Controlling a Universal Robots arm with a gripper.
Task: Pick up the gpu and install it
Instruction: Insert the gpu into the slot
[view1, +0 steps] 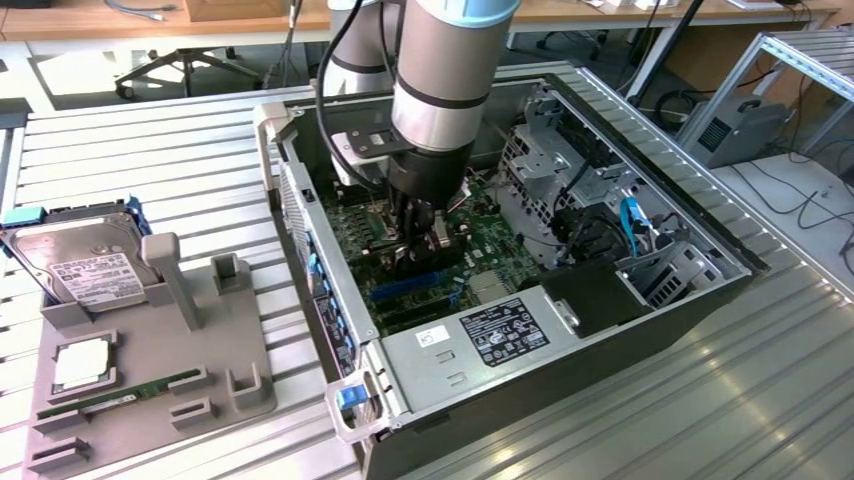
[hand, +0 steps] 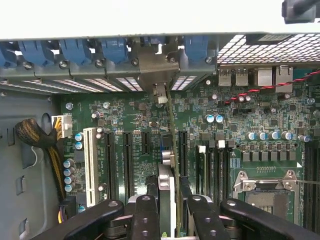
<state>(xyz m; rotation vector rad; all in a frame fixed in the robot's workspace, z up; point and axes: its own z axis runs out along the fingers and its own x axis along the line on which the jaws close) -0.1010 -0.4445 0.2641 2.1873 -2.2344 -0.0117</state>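
The gpu (hand: 166, 182) shows edge-on in the wrist view, a thin card standing upright between the two black fingers (hand: 145, 215). Its pale metal bracket (hand: 159, 75) reaches the row of rear slot openings. My gripper (hand: 169, 217) is shut on the card, holding it over the long black expansion slots (hand: 182, 150) of the green motherboard (hand: 135, 112). In the exterior view the gripper (view1: 420, 235) reaches down inside the open computer case (view1: 534, 340), with the dark gpu (view1: 422, 265) just above the blue slots (view1: 400, 288). I cannot tell whether the card's edge touches a slot.
Blue bracket latches (hand: 115, 50) line the rear wall. A white slot (hand: 90, 165), a sleeved cable bundle (hand: 35, 135) and the bare processor socket (hand: 265, 192) flank the card. Left of the case, a grey fixture (view1: 174, 370) holds a hard drive (view1: 80, 265) and a memory stick (view1: 120, 395).
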